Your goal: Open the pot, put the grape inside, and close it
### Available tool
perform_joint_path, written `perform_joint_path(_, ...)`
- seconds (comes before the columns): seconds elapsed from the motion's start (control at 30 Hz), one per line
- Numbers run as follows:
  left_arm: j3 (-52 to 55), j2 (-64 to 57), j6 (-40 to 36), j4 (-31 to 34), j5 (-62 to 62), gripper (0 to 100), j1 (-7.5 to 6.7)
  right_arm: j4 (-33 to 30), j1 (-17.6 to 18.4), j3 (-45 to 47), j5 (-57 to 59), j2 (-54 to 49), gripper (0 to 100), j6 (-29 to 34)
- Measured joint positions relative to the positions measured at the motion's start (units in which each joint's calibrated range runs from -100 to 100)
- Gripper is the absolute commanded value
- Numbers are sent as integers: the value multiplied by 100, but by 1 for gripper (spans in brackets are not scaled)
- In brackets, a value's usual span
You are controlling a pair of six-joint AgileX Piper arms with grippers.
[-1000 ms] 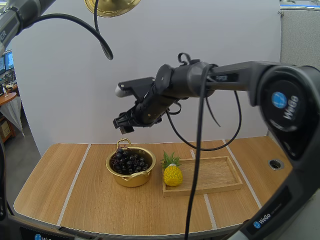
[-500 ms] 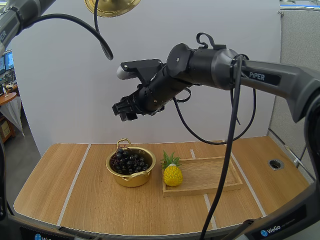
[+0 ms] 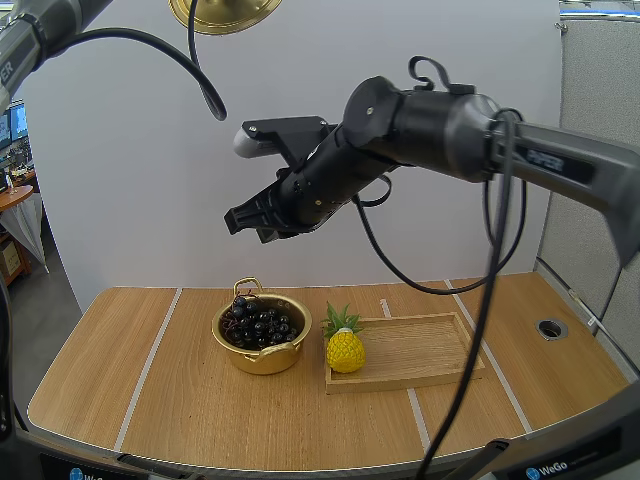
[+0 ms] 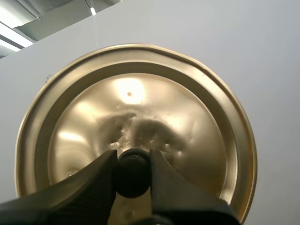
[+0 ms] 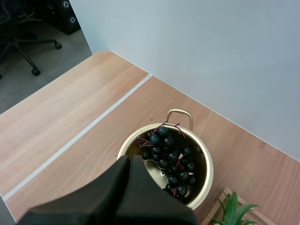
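A golden pot stands uncovered on the table with a bunch of dark grapes inside it; from the right wrist I look down on the same pot and grapes. High above the table my right gripper hangs shut and empty, its fingers together as one wedge. The golden lid is held up at the top of the high view. My left gripper is shut on the lid's black knob, beneath the lid's gold dome.
A yellow toy pineapple stands just right of the pot, against the front left corner of a wooden tray. A round hole sits in the table's far right. Pale lines run across the wood.
My right gripper has closed from wide open and risen away from the pot, the arm swinging up and back. The lid and left gripper have stayed put.
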Motion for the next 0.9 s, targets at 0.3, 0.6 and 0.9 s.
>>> perform_joint_path(0.3, 0, 0, 0, 0, 0, 0, 0, 10, 0, 680, 51, -1254, 0, 37)
perform_joint_path(0.6, 0, 0, 0, 0, 0, 0, 0, 46, 0, 936, 867, -2145, 0, 114)
perform_joint_path(0.9, 0, 0, 0, 0, 0, 0, 0, 33, 0, 1475, 1416, -3583, 0, 182)
